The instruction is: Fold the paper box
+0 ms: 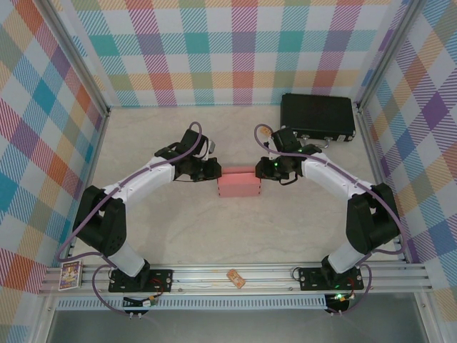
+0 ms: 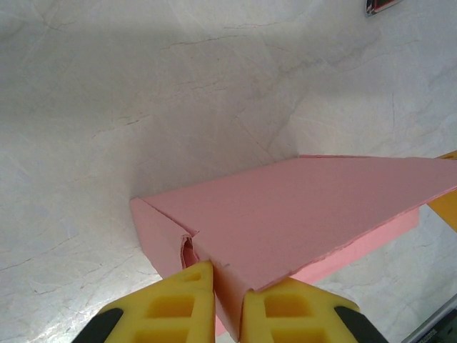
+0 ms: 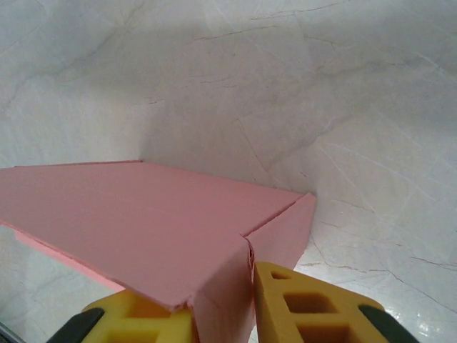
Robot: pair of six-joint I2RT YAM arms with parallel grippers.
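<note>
Where the left arm [image 1: 139,177] and right arm [image 1: 332,179] meet at the middle of the counter [image 1: 214,236], the paper box [image 1: 239,183] stands with raised walls, a salmon-pink box with its long sides running left to right. The left jaws are almost closed, pinching the box's left end wall between 2 yellow fingers [image 2: 200,282]; a small flap [image 2: 187,251] gapes just beside that corner. The right jaws clamp the opposite end the same way, cardboard wedged between them, with 1 finger largely hidden behind the pink wall. The counter is pale and marbled with fine grey veins, shadowed softly beyond the box. On 3 sides stand plaid walls [image 1: 214,50] in teal, orange, purple and yellow. A black case [image 1: 318,116] sits in the far right corner, well apart from the box. Along the near edge an aluminium rail [image 1: 271,275] carries both arm bases, with a small brown item [image 1: 236,278] on it and a picture card [image 1: 70,274] at its left end. Each wrist view cuts the box off at the frame edge, so its full length goes unseen there. The brown item is too small to identify.
</note>
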